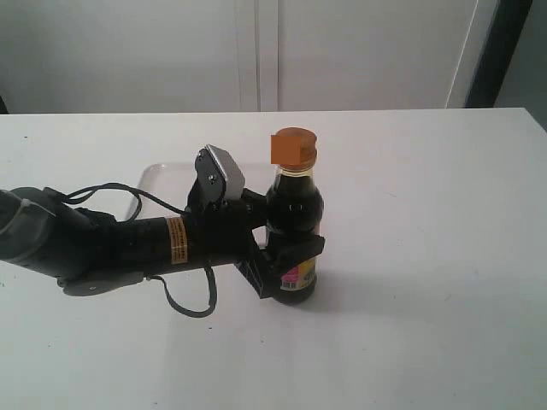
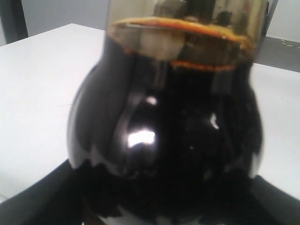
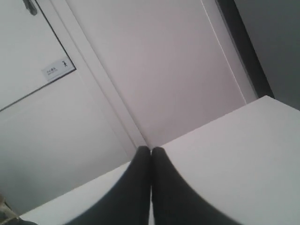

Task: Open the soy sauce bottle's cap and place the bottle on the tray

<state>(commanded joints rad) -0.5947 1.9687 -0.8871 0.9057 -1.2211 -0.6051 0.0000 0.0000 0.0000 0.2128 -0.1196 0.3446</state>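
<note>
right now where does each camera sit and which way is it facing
Exterior view: off the arms, above the table's near side, looking down at the upright soy sauce bottle, its cap and the tray; shows the left arm and left gripper.
Left wrist view: right behind the jaws, filled by the same bottle.
Right wrist view: aimed up across the table at the wall; shows only the right gripper, fingers together.

The right gripper (image 3: 150, 187), jaws pressed together, hangs over the white table (image 3: 234, 154).
</note>
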